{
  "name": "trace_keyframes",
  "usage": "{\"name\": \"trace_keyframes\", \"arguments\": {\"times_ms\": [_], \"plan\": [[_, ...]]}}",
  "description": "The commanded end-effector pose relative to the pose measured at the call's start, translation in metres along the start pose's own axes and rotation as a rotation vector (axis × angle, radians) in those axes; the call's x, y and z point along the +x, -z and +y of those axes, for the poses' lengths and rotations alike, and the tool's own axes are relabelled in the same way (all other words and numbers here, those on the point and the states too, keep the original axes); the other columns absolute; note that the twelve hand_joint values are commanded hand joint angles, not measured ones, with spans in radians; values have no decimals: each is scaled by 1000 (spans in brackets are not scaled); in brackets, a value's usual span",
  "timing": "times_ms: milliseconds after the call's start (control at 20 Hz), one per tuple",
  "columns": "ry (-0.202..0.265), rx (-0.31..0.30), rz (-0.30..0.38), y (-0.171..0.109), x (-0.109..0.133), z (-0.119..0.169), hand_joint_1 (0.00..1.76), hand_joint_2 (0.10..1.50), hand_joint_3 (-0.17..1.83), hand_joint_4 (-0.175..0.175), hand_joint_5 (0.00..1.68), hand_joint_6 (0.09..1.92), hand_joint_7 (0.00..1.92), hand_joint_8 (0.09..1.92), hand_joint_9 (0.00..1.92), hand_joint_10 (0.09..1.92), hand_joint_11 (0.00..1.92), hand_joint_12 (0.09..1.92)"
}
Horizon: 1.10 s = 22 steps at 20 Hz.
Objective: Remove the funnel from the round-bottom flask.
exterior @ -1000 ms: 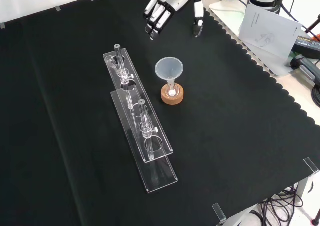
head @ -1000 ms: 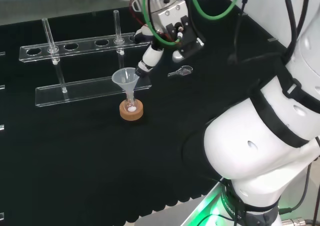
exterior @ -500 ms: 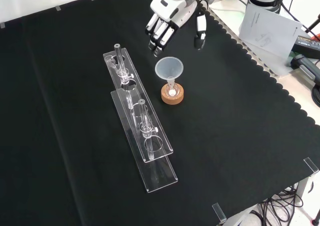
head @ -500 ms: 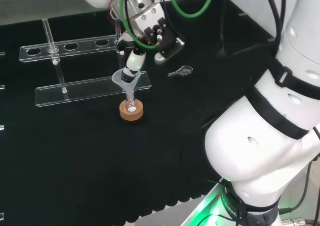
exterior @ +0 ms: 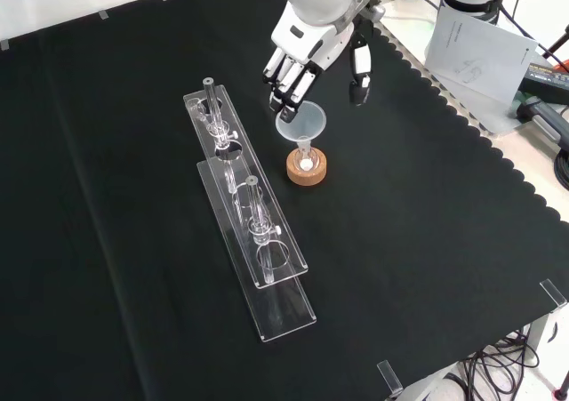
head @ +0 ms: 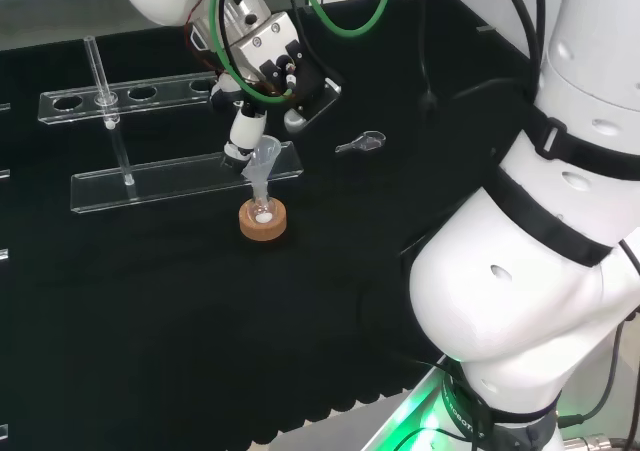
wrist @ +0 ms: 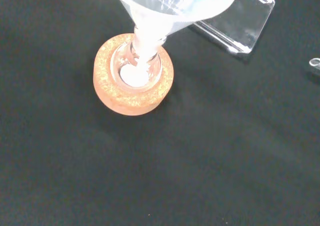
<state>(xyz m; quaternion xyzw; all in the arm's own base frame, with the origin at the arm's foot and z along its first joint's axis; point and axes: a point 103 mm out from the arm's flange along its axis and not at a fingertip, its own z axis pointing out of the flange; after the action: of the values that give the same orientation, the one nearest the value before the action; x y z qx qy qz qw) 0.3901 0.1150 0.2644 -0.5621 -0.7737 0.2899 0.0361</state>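
A clear funnel [head: 263, 158] stands with its stem in the neck of a small round-bottom flask [head: 262, 211], which rests in a cork ring [head: 263, 225]. White powder lies at the flask's bottom [wrist: 134, 75]. The hand [head: 268, 63] hovers over the funnel, open. In the front view its fingers [exterior: 288, 88] point down at the far left rim of the funnel [exterior: 302, 119], and the thumb [exterior: 360, 68] hangs apart to the right. I cannot tell whether the fingertips touch the rim. The wrist view shows the funnel [wrist: 172, 0] close above the cork ring [wrist: 132, 103].
A long clear test-tube rack [exterior: 252, 228] lies left of the flask in the front view, with glass tubes [head: 97, 69] standing in it. A small clear flask lies on the cloth right of the funnel in the head view. Papers [exterior: 476, 50] sit beyond the cloth's scalloped edge.
The hand has come down and leftward in the head view, from beside the funnel to over it. Its fingertips now reach the rim. Funnel and flask have not moved.
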Motion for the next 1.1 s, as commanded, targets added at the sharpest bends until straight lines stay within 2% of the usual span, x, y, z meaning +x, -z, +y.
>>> {"name": "trace_keyframes", "arguments": {"times_ms": [50, 450, 1100], "plan": [[4, 45, -62, -9, 3, 21, 529, 689, 230, 21, 117, 87, 0, 545, 504, 87, 185, 1443], [-3, 69, -86, -16, 0, 34, 526, 698, 200, 28, 100, 87, 0, 432, 457, 87, 179, 1448], [3, 89, -85, -32, -7, 42, 524, 703, 187, 32, 111, 87, 3, 413, 451, 87, 173, 1452]]}}
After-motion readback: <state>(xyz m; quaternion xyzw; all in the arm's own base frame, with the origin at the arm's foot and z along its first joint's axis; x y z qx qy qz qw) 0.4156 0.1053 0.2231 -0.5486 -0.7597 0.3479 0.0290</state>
